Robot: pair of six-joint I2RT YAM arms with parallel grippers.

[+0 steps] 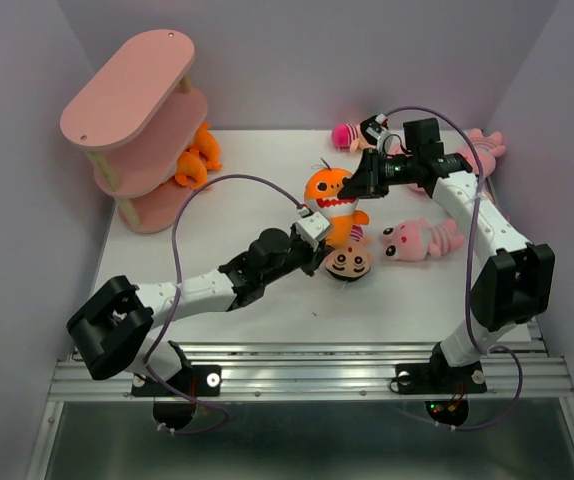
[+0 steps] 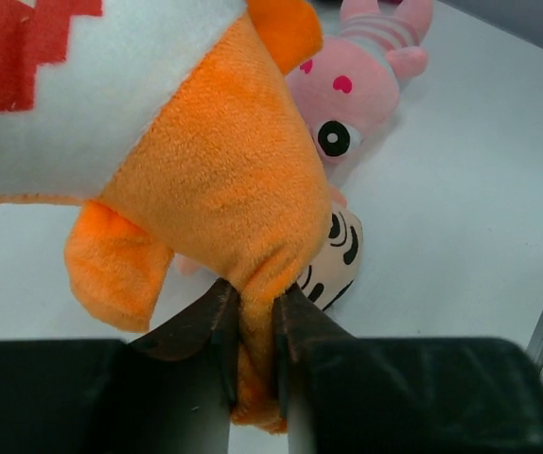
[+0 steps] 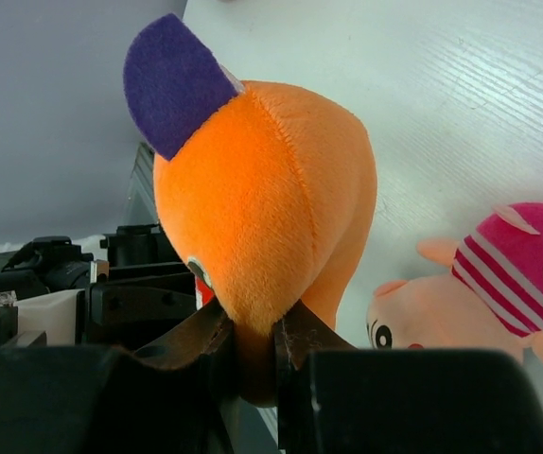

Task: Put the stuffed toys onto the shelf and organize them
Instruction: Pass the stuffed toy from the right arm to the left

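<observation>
Mid-table: left gripper (image 1: 314, 228) on the orange shark toy (image 1: 329, 192) at its lower end, right gripper (image 1: 360, 185) at its right side. Black-haired doll (image 1: 348, 263) and pink animal (image 1: 419, 240) lie just beside it. Shelf (image 1: 127, 95) stands far left, second orange toy (image 1: 199, 155) at its right end.

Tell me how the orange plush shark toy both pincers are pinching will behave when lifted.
Probably floppy: the orange plush shark toy bunches into a thin fold in the left pincer. Likely light, since the right pincer holds it by a small pinch. Fuzzy fabric should resist slipping.
</observation>
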